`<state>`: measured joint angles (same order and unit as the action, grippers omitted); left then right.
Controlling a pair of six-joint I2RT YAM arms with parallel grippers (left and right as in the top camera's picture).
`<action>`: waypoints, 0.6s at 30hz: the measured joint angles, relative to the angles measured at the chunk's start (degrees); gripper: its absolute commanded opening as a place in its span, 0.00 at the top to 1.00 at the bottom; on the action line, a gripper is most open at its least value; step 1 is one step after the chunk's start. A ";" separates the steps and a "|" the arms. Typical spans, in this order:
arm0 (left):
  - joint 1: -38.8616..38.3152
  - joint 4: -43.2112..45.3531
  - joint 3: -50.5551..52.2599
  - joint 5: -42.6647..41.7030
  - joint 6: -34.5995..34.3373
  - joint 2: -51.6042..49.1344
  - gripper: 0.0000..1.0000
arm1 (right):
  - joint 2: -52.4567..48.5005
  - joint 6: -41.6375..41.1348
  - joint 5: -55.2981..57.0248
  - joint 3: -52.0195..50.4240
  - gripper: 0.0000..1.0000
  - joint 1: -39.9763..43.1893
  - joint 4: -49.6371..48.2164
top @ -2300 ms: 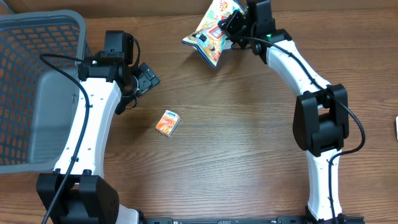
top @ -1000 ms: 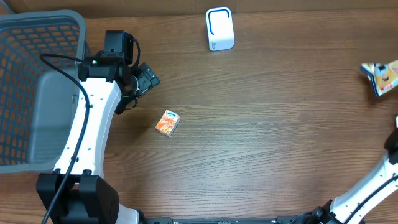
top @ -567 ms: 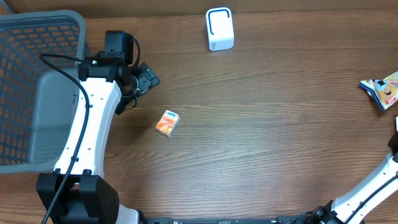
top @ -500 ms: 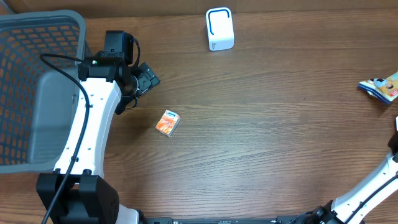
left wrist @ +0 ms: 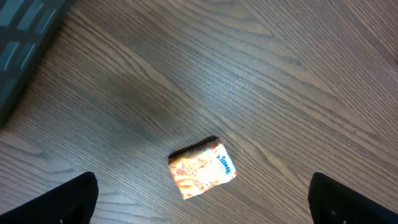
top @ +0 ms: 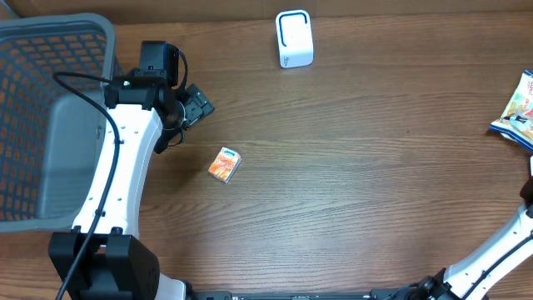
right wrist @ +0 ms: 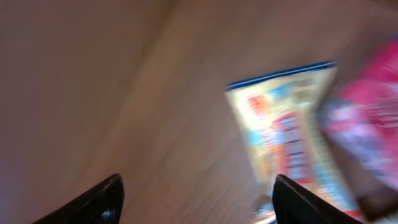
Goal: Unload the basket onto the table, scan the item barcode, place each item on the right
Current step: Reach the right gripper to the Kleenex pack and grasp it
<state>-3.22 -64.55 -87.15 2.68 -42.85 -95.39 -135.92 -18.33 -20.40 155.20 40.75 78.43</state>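
Note:
The white barcode scanner (top: 294, 38) stands at the table's far middle. A colourful snack bag (top: 516, 110) lies flat at the right edge, loose. In the blurred right wrist view the snack bag (right wrist: 292, 130) lies ahead and to the right of my right gripper (right wrist: 198, 194), whose fingers (right wrist: 102, 200) are spread with nothing between them. A small orange packet (top: 225, 164) lies left of centre. My left gripper (top: 196, 104) hovers open beyond the packet, apart from it. From the left wrist, the orange packet (left wrist: 202, 169) lies just ahead of the open left gripper (left wrist: 203, 210).
A grey mesh basket (top: 50, 50) fills the table's left side, and its corner (left wrist: 25, 31) shows in the left wrist view. A pink item (right wrist: 367, 118) lies blurred beside the snack bag. The right arm (top: 500, 250) enters at the lower right corner.
My right arm carried the snack bag from the scanner to the right edge, then opened and let it go; the bag now lies flat. The left arm and orange packet stayed still.

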 measured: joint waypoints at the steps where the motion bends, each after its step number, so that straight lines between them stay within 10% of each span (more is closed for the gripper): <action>1: 0.00 -0.02 0.00 0.00 0.00 0.00 0.00 | 0.00 0.85 -4.68 0.57 0.23 -0.35 1.60; 10: 0.00 0.00 0.00 0.00 0.00 0.00 0.00 | -0.02 13.84 -22.16 -2.69 0.15 -19.50 17.70; 18: 0.00 -0.02 0.00 -0.02 0.00 0.00 0.00 | -0.02 17.44 -21.55 -17.38 0.28 -50.21 11.41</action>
<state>-3.22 -64.58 -87.15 2.66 -42.85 -95.39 -135.94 -0.89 -41.95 137.82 -9.45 89.84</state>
